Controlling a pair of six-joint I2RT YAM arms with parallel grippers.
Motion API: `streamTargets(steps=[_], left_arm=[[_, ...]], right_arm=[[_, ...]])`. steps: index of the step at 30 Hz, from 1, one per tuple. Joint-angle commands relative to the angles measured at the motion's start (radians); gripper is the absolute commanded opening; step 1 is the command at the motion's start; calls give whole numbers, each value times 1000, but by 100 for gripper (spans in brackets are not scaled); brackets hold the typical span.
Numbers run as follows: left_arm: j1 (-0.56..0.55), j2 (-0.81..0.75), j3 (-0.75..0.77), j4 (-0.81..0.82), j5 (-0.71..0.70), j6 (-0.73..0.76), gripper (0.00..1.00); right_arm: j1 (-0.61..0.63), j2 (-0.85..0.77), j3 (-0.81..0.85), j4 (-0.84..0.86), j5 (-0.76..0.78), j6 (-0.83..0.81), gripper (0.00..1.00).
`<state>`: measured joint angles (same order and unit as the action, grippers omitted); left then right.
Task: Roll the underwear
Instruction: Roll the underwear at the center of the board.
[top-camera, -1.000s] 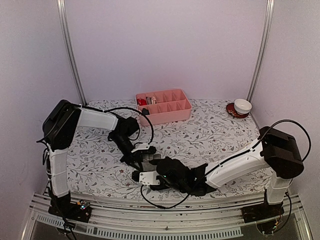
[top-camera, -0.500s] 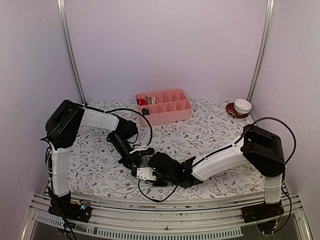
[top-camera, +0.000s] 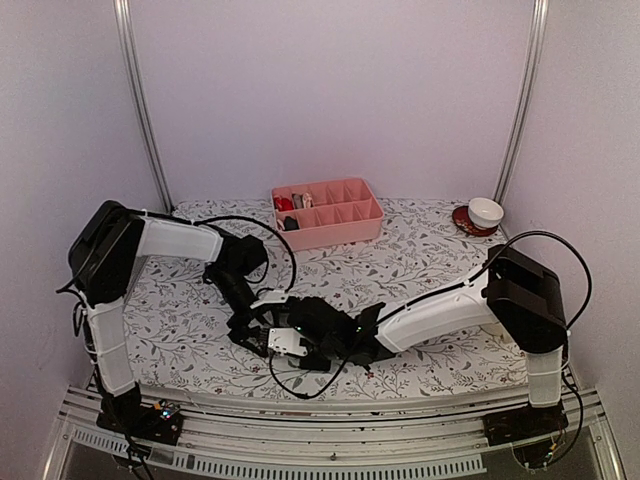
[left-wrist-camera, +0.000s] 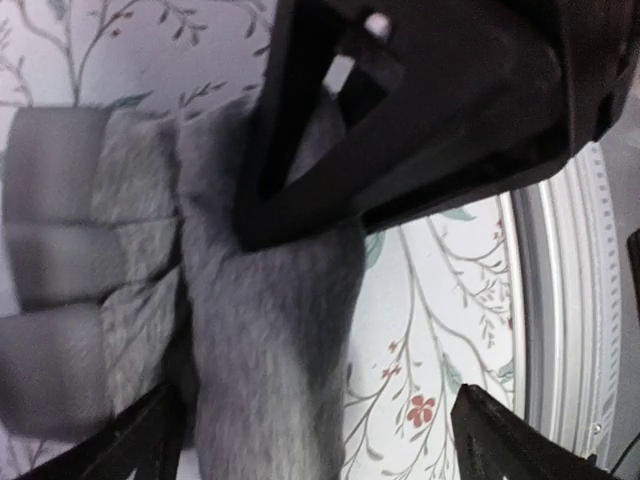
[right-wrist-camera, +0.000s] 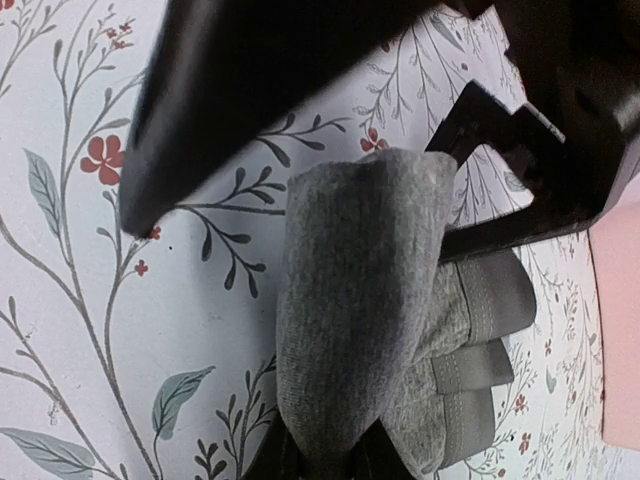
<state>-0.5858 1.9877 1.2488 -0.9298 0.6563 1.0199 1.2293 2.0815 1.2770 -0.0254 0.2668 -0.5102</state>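
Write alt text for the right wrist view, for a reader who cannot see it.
A folded bundle of grey underwear, pale waistband at its lower right, lies on a floral tablecloth. Blurred black robot parts cross the top and right; a pink tray shows far right.

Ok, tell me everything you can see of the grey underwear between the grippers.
The grey underwear is soft knit cloth, rolled into a thick bundle, its pale waistband folded in layers along one side. It lies on the floral tablecloth. The right gripper seems to pinch one end; the open left gripper straddles it, one finger touching the cloth.
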Motion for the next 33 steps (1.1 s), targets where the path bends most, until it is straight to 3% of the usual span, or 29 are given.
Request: streamTargets(steps=[1, 9, 20, 25, 33], left_arm=[[1, -121, -57, 141, -132, -44, 98], [5, -364, -212, 335, -180, -68, 98], [155, -788, -727, 880, -110, -11, 98], [140, -844, -830, 951, -154, 84, 97], [-18, -830, -909, 1111, -353, 154, 87]], right_arm=[[-2, 18, 22, -136, -57, 102, 2], [-10, 48, 83, -215, -129, 160, 3], [-69, 116, 191, -347, -321, 262, 2], [-121, 159, 275, -423, -450, 301, 2], [-216, 234, 390, -529, -682, 372, 3]])
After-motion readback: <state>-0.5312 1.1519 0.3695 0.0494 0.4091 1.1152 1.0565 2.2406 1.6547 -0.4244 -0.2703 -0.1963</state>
